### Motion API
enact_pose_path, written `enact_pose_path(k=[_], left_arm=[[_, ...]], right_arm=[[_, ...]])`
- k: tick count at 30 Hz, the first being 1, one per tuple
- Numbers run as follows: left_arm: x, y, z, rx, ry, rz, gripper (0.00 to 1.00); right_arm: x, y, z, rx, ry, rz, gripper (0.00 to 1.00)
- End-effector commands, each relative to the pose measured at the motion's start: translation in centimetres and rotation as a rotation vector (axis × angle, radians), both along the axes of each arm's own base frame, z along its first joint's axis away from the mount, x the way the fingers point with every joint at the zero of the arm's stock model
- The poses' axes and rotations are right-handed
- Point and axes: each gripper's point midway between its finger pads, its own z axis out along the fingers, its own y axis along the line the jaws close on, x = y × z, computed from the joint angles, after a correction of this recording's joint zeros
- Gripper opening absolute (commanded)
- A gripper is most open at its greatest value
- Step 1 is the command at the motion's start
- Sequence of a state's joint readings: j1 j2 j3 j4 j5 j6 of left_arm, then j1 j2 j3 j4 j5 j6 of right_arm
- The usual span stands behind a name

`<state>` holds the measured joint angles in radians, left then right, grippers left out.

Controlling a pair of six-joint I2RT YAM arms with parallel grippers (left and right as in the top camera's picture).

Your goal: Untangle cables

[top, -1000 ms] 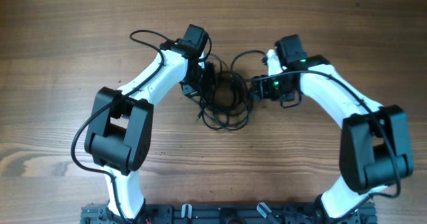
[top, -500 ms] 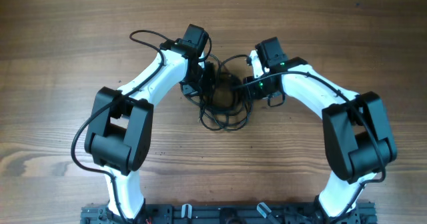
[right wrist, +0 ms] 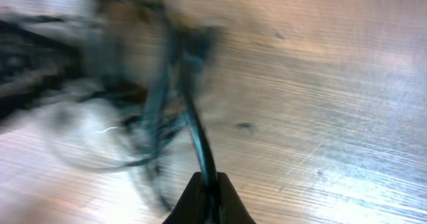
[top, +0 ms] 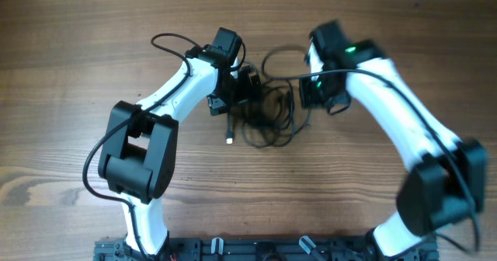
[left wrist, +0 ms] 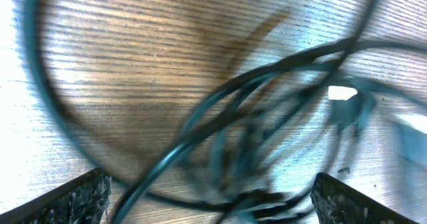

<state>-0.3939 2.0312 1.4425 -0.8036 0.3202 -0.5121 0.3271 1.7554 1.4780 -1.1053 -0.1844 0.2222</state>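
Tangled cables [top: 268, 117] between my arms.
Right gripper [right wrist: 205, 187] pinches one strand (view blurred); left gripper [left wrist: 213, 203] spread wide over them.

I see wooden table [top: 70, 36], warm brown, grain running left to right, paler toward near left side. Black frame bar [top: 233, 251] along near edge, middle. Both wrist views give me same wood, blurred.

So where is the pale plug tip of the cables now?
In the overhead view, the pale plug tip is at the left edge of the cables, just below the left gripper.
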Motion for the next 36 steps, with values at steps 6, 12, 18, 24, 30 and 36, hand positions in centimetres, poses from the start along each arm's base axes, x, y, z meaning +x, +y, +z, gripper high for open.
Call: enact_pose_path(k=[6,12,18,24,30,36], left_arm=[[1.9,-0.3,6.6,-0.216,-0.2,-0.235,0.86],[1.4,-0.8,19.4,-0.351,-0.505,-0.257,0.88],[-0.8,-4.9,17.6,-0.378,-0.415,-0.317,0.87],[-1.7,-6.4,12.1,-0.309,-0.229,-0.258,0.84],[-3.5,-7.7,5.9,-0.218,-0.063,-0.264,0.78],[-5.2,-9.0,0.3,-0.129,0.047,-0.266,0.04]], right_arm=[[-1.8,4.2,12.5,0.373,-0.129,0.135,0.04],[-0.1,2.9,14.3,0.514,-0.157,0.085,0.04],[0.3,2.9,16.2,0.528,-0.216,0.115,0.04],[0.8,1.3,17.5,0.461,-0.27,0.081,0.04],[1.4,0.7,18.2,0.462,-0.301,0.066,0.04],[2.3,-0.3,23.3,0.474,-0.446,0.065,0.04]])
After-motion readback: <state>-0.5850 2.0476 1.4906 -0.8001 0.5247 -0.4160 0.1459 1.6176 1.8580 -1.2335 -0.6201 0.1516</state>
